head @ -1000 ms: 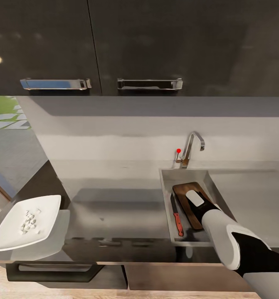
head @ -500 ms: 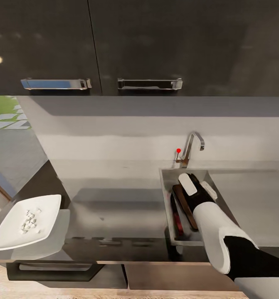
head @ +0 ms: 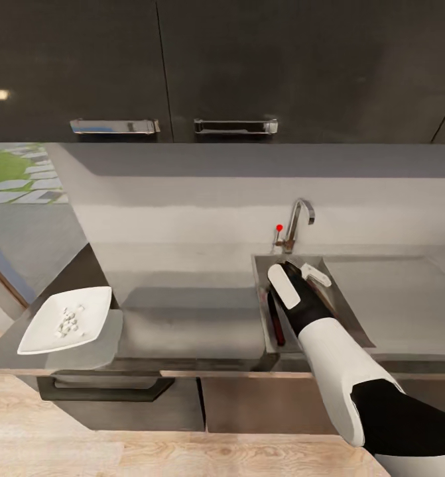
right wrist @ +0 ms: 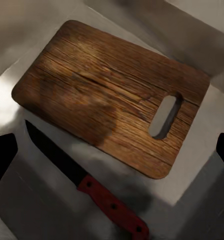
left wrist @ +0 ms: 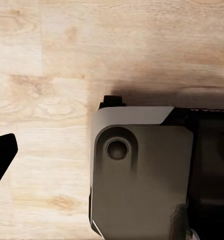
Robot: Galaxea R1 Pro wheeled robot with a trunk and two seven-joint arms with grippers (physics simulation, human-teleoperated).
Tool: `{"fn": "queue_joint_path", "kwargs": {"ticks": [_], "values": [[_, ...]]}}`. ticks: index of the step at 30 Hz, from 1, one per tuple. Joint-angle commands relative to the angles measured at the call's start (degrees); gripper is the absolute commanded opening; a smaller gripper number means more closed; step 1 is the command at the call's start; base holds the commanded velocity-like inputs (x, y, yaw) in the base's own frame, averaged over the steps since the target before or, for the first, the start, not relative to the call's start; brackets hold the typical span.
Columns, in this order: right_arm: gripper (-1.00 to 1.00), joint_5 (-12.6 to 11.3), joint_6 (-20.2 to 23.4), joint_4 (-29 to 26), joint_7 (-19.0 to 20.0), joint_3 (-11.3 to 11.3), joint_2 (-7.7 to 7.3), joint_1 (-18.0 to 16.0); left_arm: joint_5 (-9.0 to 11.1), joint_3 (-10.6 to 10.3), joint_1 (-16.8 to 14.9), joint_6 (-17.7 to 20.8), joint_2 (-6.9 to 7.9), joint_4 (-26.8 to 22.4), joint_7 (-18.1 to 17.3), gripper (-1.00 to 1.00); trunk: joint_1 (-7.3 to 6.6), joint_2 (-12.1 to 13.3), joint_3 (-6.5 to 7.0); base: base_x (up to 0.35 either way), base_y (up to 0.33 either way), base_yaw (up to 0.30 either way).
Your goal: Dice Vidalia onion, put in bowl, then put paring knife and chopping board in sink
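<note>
My right gripper hangs over the sink with its jaws spread and holding nothing, and through the right wrist camera I see the chopping board lying flat on the basin floor with the paring knife just beside its long edge, red handle and dark blade clear of the wood. Off at the left end of the counter, well apart from the sink, the bowl sits holding the small pale pieces of diced onion. I cannot tell the state of my left jaws: the left wrist camera looks down at wooden floor and a grey part of the robot.
</note>
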Motion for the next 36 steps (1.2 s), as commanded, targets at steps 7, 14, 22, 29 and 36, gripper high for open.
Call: {"fn": "queue_joint_path", "kwargs": {"ticks": [7, 14, 22, 29, 36], "values": [[1.00, -0.22, 0.75, -0.06, 1.71, 1.77, 0.04, -0.05, 0.39, -0.16, -0.11, -0.45, -0.04, 0.27, 0.04, 1.00, 0.00, -0.12, -0.12, -0.335, 0.000, 0.000], [1.00, -0.05, 0.68, -0.06, 4.70, 6.09, -0.07, -0.05, 0.39, -0.16, -0.11, -0.45, -0.05, 0.27, 0.04, 1.00, 0.00, -0.12, -0.12, -0.335, 0.000, 0.000], [1.00, 0.54, 0.24, 0.47, 16.31, 15.01, -0.94, -0.05, 0.39, -0.16, -0.11, -0.45, -0.03, 0.27, 0.04, 1.00, 0.00, -0.12, -0.12, -0.335, 0.000, 0.000], [1.00, 8.14, 0.18, 2.35, 27.98, 15.45, -1.85, -0.05, 0.39, -0.16, -0.11, -0.45, -0.04, 0.27, 0.04, 1.00, 0.00, -0.12, -0.12, -0.335, 0.000, 0.000], [1.00, 10.09, -0.23, 4.40, 31.37, 15.52, -2.23, -0.05, 0.39, -0.16, -0.11, -0.45, -0.05, 0.27, 0.04, 1.00, 0.00, -0.12, -0.12, -0.335, 0.000, 0.000]]}}
